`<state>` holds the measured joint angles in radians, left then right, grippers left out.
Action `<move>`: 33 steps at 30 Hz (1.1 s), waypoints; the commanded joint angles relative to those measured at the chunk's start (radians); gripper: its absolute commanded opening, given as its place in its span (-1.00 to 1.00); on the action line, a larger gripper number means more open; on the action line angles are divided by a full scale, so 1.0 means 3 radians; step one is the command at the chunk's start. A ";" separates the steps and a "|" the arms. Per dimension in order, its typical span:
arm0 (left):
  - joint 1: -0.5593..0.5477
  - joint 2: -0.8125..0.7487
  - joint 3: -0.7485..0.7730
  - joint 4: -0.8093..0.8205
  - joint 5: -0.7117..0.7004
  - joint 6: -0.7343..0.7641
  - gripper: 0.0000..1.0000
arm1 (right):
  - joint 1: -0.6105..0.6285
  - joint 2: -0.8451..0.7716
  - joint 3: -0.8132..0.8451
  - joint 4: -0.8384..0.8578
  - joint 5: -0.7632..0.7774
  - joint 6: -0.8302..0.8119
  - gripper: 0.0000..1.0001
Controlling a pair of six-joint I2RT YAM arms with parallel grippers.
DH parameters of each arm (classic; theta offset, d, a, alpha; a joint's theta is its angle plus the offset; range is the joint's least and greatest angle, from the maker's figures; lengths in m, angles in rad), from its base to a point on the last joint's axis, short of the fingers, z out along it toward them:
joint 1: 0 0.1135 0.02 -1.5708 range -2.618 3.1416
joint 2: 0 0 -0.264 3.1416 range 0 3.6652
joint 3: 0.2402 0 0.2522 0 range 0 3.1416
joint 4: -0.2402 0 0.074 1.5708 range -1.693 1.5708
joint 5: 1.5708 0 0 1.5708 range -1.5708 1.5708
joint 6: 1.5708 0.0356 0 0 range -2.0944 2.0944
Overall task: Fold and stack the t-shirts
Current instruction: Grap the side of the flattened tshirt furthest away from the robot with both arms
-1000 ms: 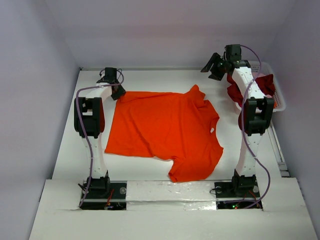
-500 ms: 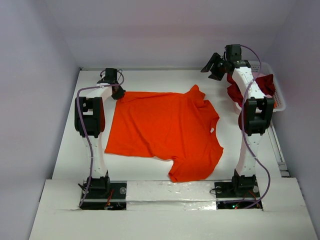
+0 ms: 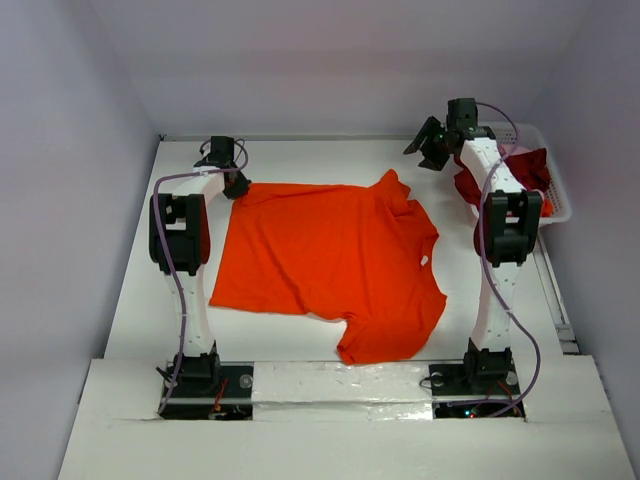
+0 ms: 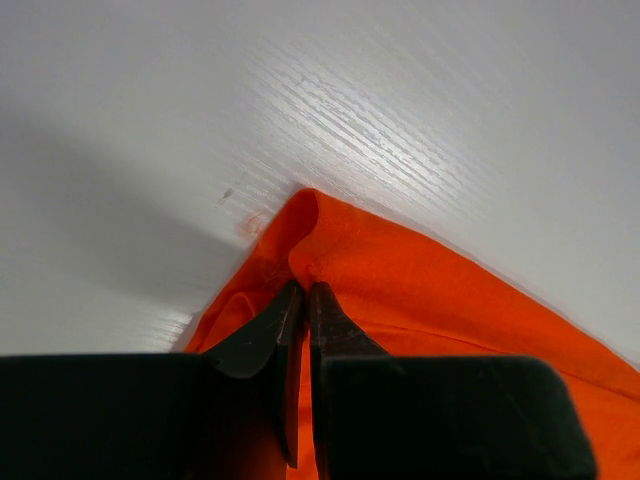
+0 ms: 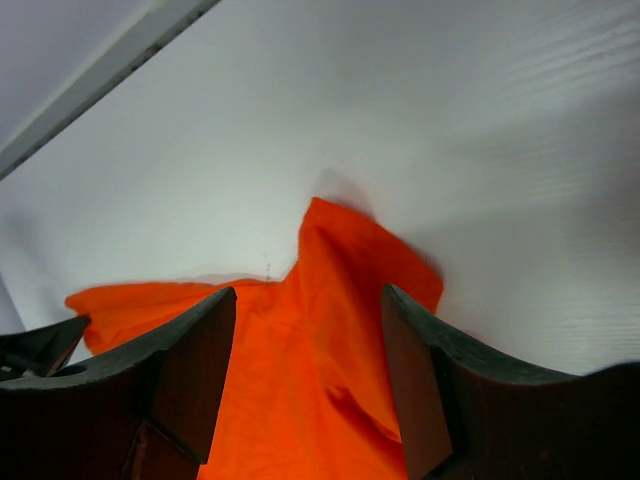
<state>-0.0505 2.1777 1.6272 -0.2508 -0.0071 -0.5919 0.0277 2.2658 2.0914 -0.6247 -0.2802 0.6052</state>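
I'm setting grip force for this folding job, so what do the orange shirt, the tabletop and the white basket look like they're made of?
The orange t-shirt: soft matte knit cloth, likely cotton; it lies in limp wrinkles and folds.
The tabletop: hard white board, perhaps painted or laminated wood; it shows fine streaked grain with a mild sheen.
The basket: apparently white plastic; it is too small here to judge the finish.

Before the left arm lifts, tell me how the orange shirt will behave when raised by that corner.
Probably floppy: the orange shirt lies flat with soft wrinkles, and its corner bunches in the shut left gripper. It will likely drape and trail rather than hold shape. It looks thin and light, so it may slide easily over the smooth table.
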 commanded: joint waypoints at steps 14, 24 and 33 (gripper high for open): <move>0.0010 -0.0167 0.0057 -0.0054 0.0003 -0.0031 -1.00 | 0.0010 -0.0026 -0.0626 0.0124 0.0019 0.0115 0.26; 0.0010 -0.0182 0.0078 -0.0074 0.0100 -0.0021 -1.00 | 0.0046 0.0000 -0.0631 0.0195 -0.0114 0.0176 0.24; 0.0010 -0.0182 0.0078 -0.0079 0.0100 -0.0011 -1.00 | 0.0046 0.0081 -0.0508 0.0293 -0.0196 0.0227 0.15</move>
<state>-0.0505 2.1777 1.6272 -0.2546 0.0158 -0.5926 0.0391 2.2913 1.8942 -0.5873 -0.3187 0.6590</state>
